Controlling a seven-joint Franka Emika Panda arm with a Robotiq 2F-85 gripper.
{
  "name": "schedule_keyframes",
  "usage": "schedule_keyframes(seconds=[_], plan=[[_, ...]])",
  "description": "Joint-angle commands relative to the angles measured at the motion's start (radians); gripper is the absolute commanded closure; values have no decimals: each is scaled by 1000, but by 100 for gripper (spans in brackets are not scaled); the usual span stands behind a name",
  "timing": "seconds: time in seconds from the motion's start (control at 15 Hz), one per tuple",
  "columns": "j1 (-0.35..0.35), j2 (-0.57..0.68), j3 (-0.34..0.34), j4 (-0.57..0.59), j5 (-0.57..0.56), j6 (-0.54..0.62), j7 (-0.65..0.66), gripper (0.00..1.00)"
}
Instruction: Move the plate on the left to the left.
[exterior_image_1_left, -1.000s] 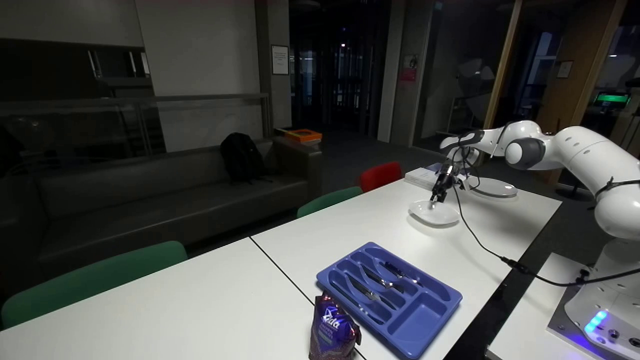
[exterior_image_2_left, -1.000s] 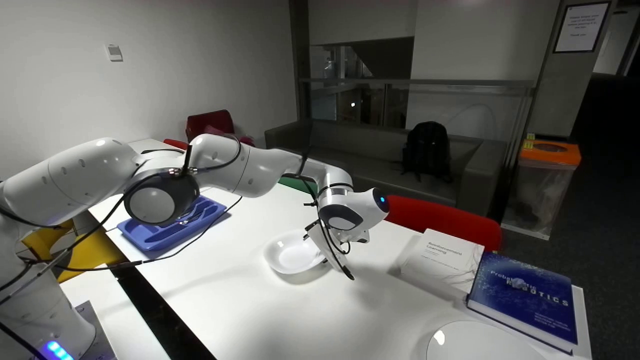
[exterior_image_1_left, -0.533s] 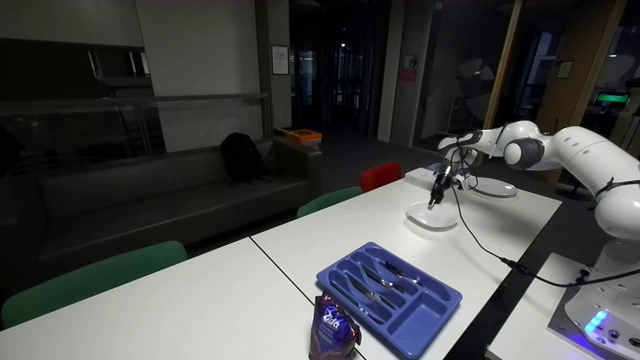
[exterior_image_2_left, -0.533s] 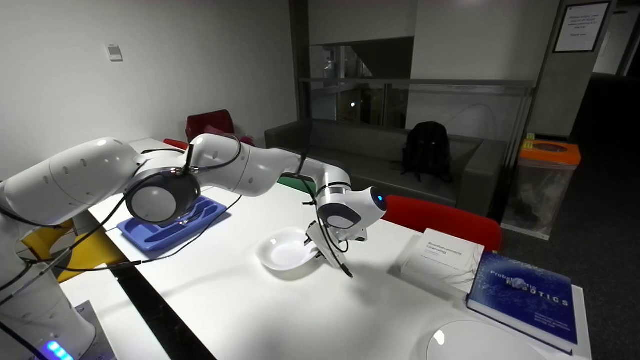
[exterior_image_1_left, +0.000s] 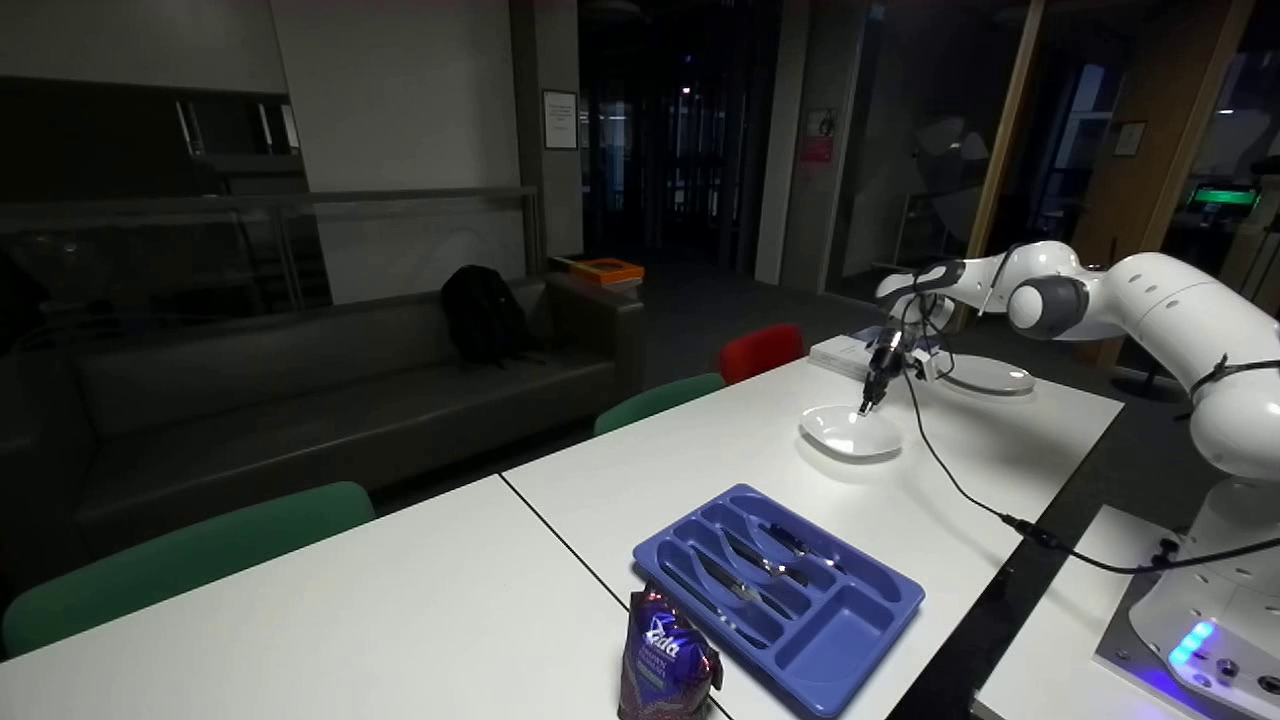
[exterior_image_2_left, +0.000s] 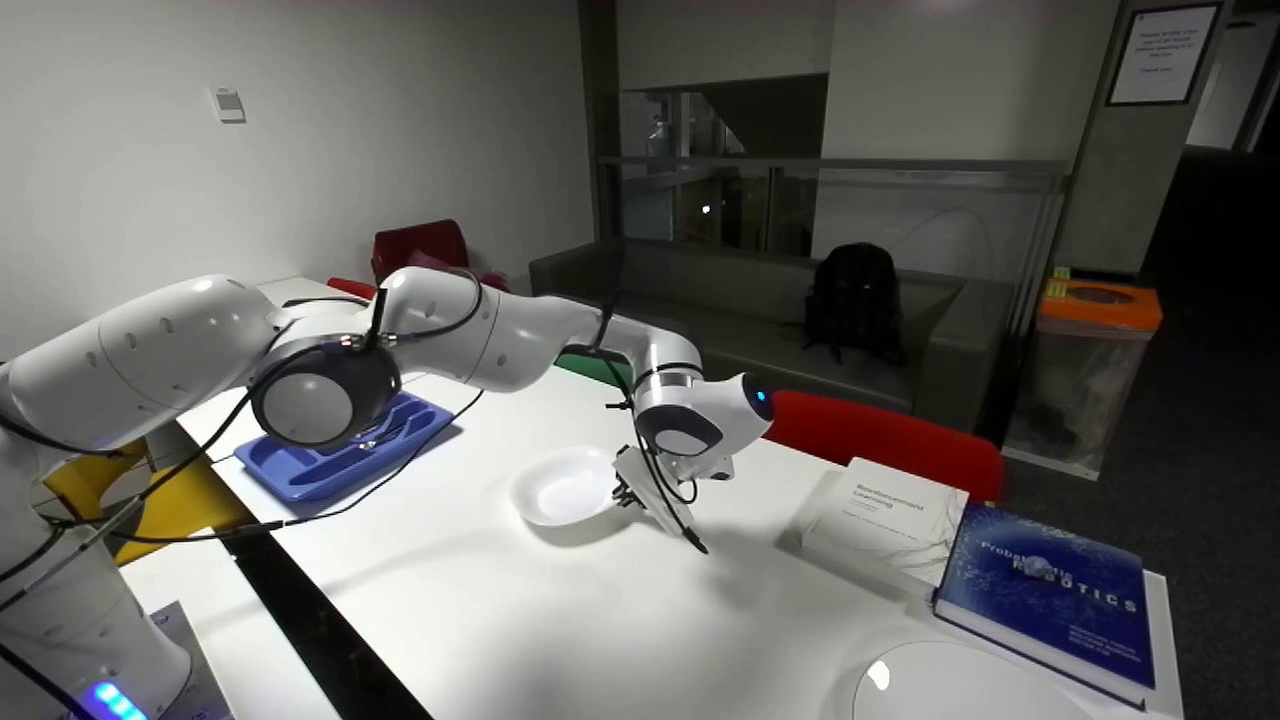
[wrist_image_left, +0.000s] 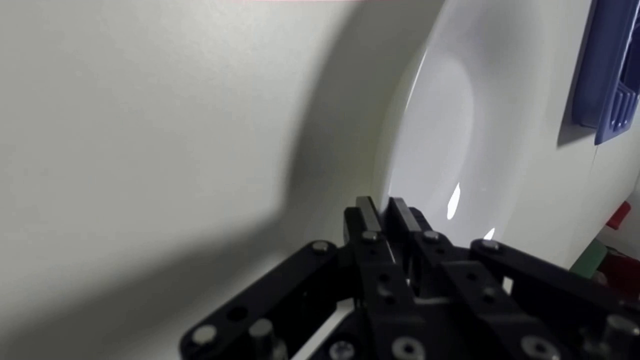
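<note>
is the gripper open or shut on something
Shut on the bowl-like white plate: the wrist view shows the gripper with its fingertips close together and the plate's rim between them.

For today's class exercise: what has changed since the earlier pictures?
The small white plate shifted toward the blue tray, leftward in both exterior views. The claw grips its rim; when it took hold doesn't show. Blue tray, books and other plate stayed put.
</note>
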Motion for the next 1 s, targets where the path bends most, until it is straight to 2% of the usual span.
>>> schedule_keyframes(seconds=[0.0, 0.4, 0.93], plan=[[-5, -1, 1, 22, -13, -37, -23, 98], [-6, -26, 3, 9, -12, -70, -26, 98], [9, -46, 11, 28, -13, -200, -22, 99]])
